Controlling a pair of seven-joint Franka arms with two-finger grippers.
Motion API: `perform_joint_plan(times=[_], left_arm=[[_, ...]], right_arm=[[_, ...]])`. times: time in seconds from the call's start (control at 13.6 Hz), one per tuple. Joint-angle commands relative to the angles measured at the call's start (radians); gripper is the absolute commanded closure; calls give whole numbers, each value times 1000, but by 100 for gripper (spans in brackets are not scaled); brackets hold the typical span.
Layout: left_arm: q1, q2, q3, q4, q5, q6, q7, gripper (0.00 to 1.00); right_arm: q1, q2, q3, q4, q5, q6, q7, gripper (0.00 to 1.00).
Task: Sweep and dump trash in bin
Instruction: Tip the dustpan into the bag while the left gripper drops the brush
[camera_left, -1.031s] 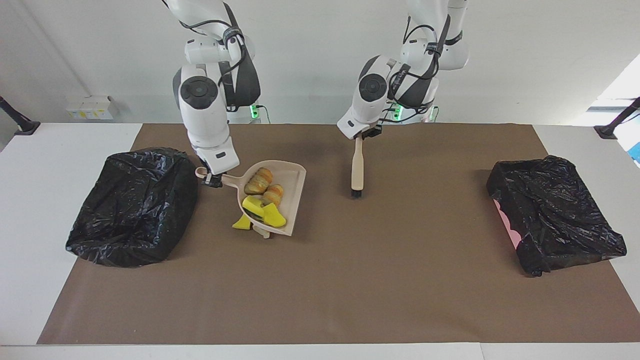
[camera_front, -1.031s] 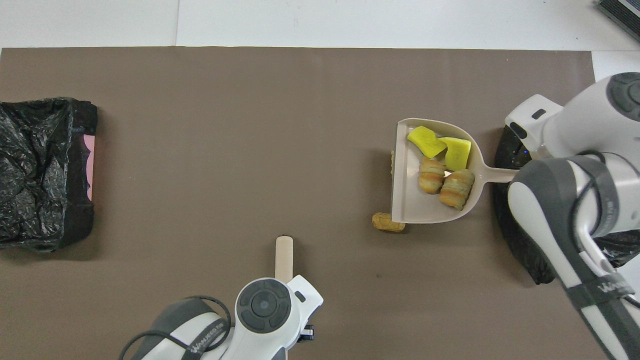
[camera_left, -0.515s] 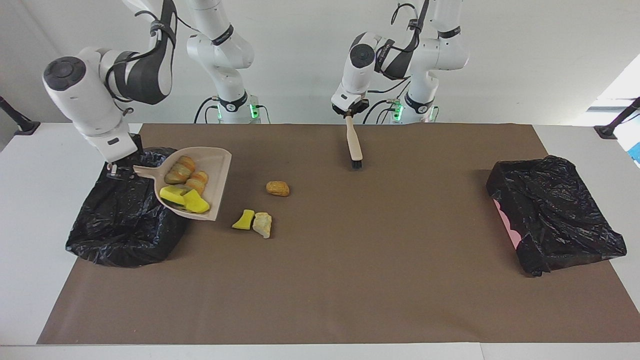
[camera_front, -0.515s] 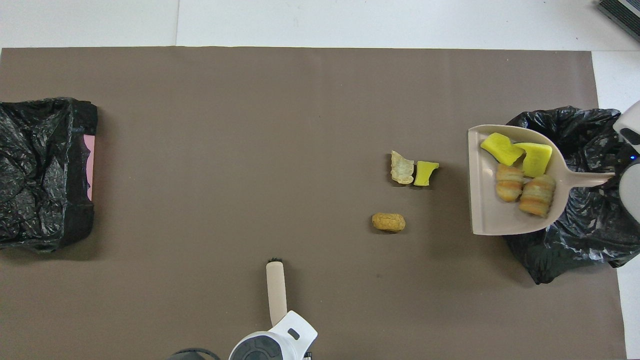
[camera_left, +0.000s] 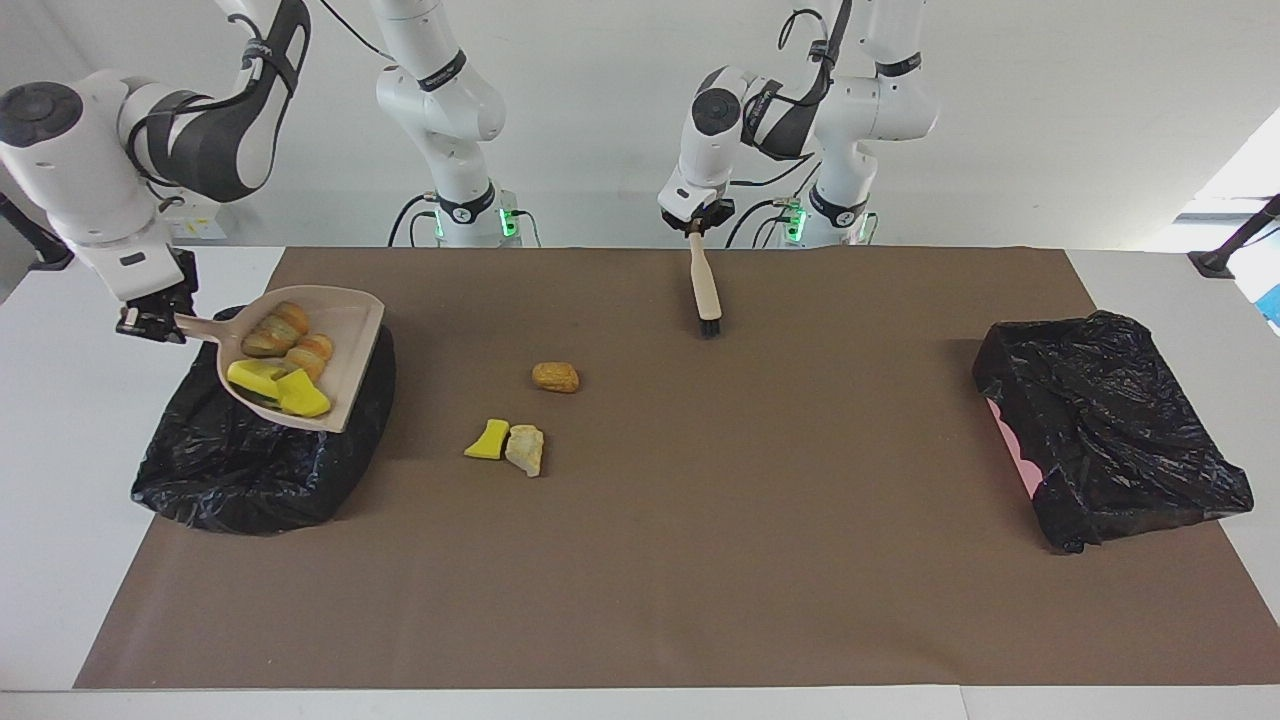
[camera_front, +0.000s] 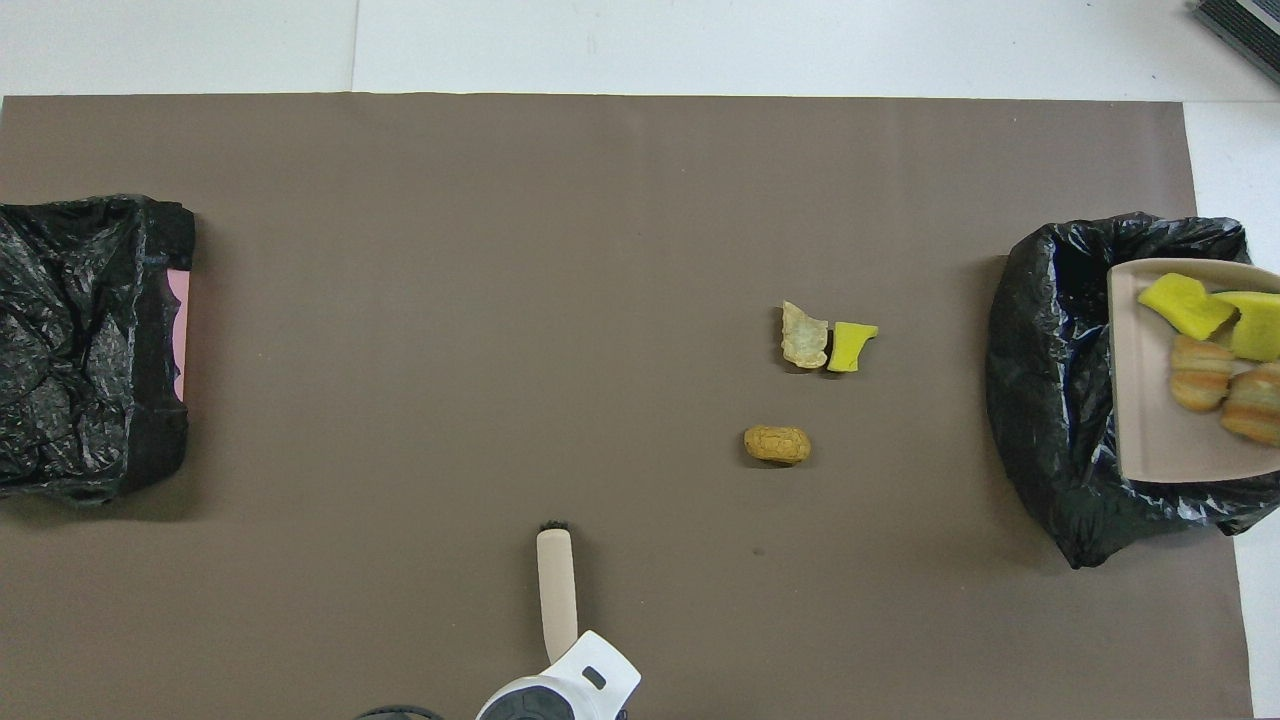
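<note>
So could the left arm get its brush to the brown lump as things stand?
Probably yes. The left gripper holds the brush up over bare mat, and nothing lies between it and the brown lump. The right gripper has the dustpan over the bin.

My right gripper (camera_left: 150, 325) holds the loaded dustpan (camera_left: 345, 345) over the black-lined bin (camera_left: 250, 470), three scraps (camera_left: 515, 445) on the mat (camera_left: 700, 560).

The dustpan (camera_left: 300, 360) (four scraps (camera_left: 285, 360) on it) hung over the bin (camera_left: 250, 460) at the right arm's end of the desk (camera_left: 700, 560). Three scraps (camera_left: 520, 425) lay on the desk beside that bin; another bin (camera_left: 1110, 440) sat at the left arm's end.
</note>
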Motion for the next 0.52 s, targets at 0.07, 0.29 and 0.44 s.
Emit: perform_joint_plan(times=[0.07,0.29,0.44], left_arm=[[-18,-11,6,-20,-25,23,12,74],[-7,24,13,-8,-28,25,46,47],[4,59,17,18,-25,29,60,14]], right_arm=[[-29,-1,15,-12,-155,66,-41,100],[-15,-8,17,-43,-281,164,-57,100],[2,-18,25,-67,-334,172,-83,100]])
